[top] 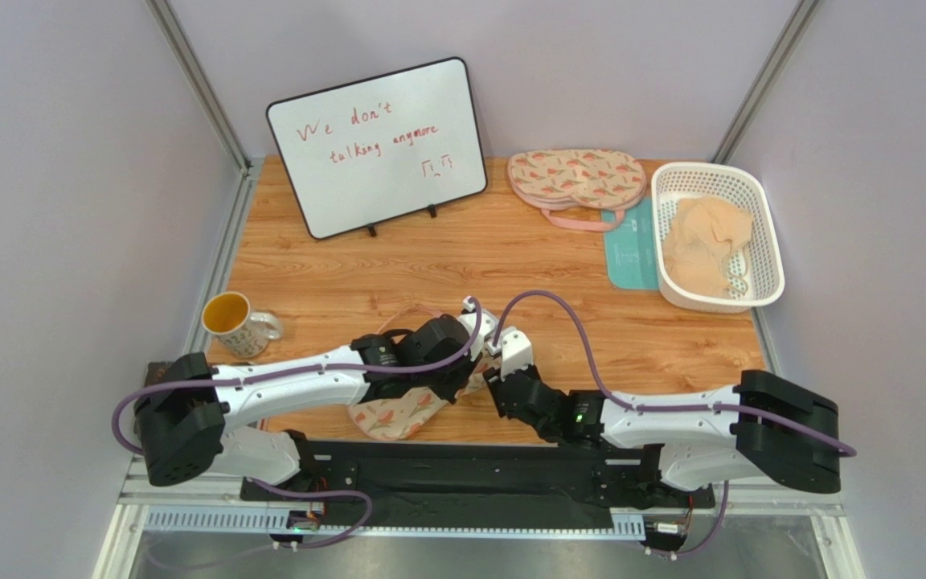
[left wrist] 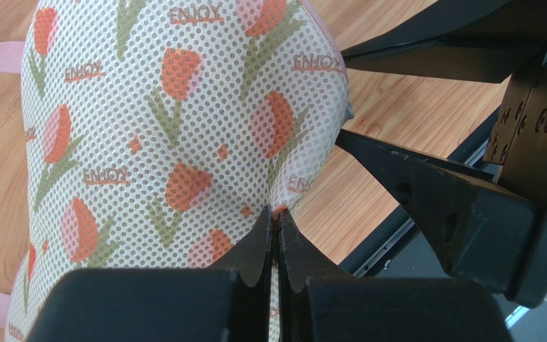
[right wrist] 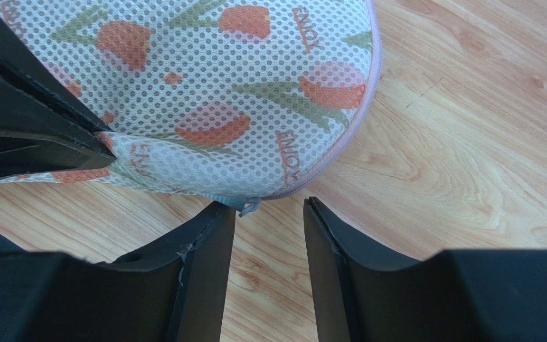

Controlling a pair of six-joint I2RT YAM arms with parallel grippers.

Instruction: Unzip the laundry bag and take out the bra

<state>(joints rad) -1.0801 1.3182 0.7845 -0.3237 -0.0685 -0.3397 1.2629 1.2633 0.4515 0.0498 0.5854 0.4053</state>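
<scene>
A peanut-shaped padded pouch of cream mesh fabric, the laundry bag (top: 393,417), is printed with orange-red tulips on green stems and the word ENJOY, and is edged in pink trim with a pink strap. It lies flat near the middle of the near edge of the wooden worktop (top: 347,265), a little left of centre. A fold of its mesh is nipped between the pressed-together fingers of the left gripper (left wrist: 275,214), and its small grey zip pull (right wrist: 246,206) juts from the rounded pink edge beside one of the parted fingers of the right gripper (right wrist: 269,206).
</scene>
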